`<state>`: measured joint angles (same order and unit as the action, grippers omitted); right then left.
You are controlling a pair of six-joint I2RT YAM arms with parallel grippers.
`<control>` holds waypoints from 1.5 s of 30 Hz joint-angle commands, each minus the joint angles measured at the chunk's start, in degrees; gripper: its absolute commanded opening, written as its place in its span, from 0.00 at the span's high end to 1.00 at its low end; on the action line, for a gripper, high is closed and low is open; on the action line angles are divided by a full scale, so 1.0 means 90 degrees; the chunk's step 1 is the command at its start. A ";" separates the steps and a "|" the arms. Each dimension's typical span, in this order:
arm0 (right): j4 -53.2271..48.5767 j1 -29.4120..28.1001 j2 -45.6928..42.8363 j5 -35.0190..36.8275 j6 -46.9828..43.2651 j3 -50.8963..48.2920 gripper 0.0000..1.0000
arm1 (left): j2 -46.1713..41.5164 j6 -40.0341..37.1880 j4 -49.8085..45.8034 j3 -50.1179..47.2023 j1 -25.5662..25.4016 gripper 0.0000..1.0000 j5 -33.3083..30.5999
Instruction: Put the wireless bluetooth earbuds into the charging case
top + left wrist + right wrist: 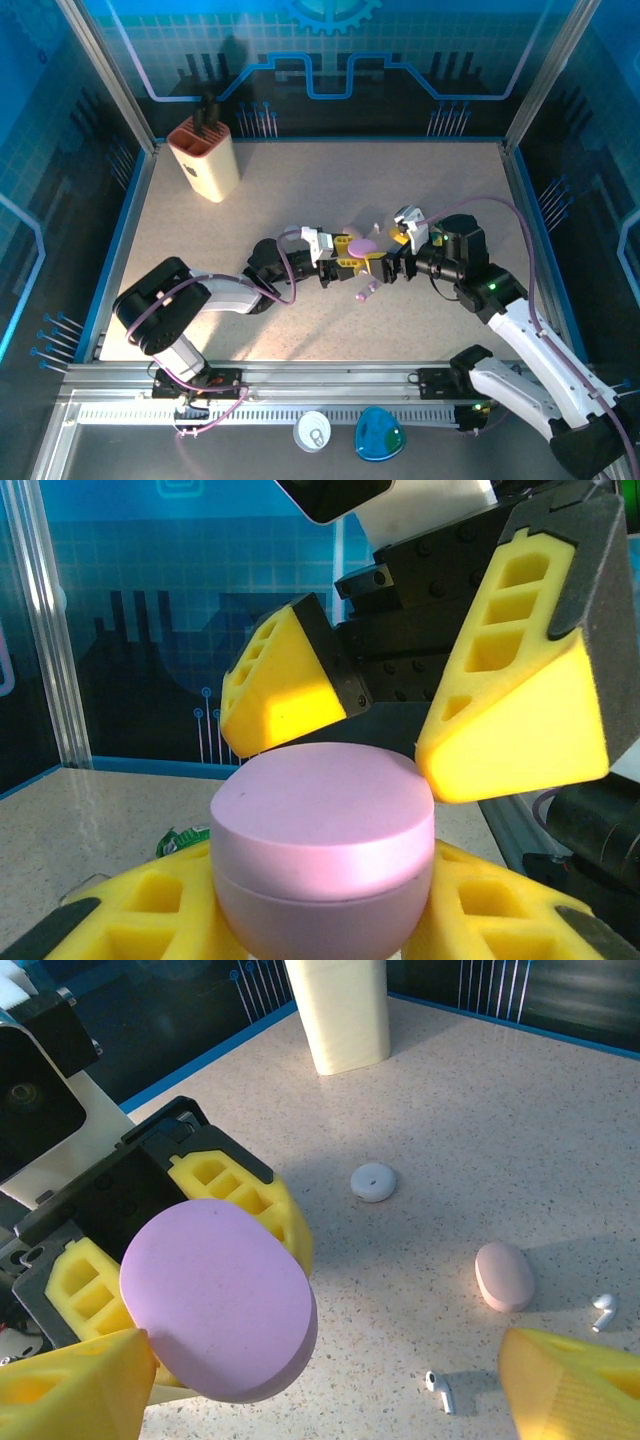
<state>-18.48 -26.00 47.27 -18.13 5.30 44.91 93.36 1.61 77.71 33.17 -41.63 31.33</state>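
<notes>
The left arm is stretched out well above the table (pixel 300 190) from its base toward the middle. The left gripper (pixel 350 256) is clenched on a lavender charging case (pixel 322 850), whose lower half is pinched between the yellow fingers (pixel 140 920). The case is held lid upward and is seen closed, smooth and pebble-like, with a seam round its middle.

The right arm is reached in from the opposite side, so that the two grippers are brought nose to nose. The right gripper (pixel 385 730) is left released, with its jaws spread wide, one to either side of the lid and just above it. Whether either jaw touches the lid cannot be told.

On the table below, a white earbud (pixel 440 1392) is seen lying between the spread right jaws, stem down. A second earbud (pixel 602 1310), also white, is seen just beyond one of them. A closed pink case (pixel 504 1275) lies near both, further ahead of the jaws.
</notes>
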 commanded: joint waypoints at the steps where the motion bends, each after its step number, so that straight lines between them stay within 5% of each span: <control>1: 0.0307 -0.0031 0.0028 0.0504 0.0055 0.0042 0.12 | -0.0186 -0.0040 0.0203 -0.0091 -0.0019 0.63 0.0297; 18: 0.0699 -0.0022 0.0220 0.0929 0.0463 0.0113 0.12 | -0.0225 -0.0120 0.0290 -0.0228 0.0008 0.63 0.0304; 29: 0.0633 -0.0012 -0.0516 0.1111 0.0612 -0.0174 0.12 | -0.0253 -0.0093 0.0289 -0.0258 0.0107 0.63 0.0280; 36: 0.0007 0.0439 -0.0867 0.1489 0.2242 -0.0579 0.18 | -0.0384 0.0026 0.0291 -0.0396 0.0327 0.63 0.0232; 45: 0.0576 0.1478 0.0069 -0.0127 0.4008 -0.1782 0.22 | -0.0737 0.0123 0.0291 -0.0648 0.0640 0.63 0.0230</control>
<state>-15.38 -13.17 45.32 -13.26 34.94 30.55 88.75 1.63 77.93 28.27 -36.73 32.47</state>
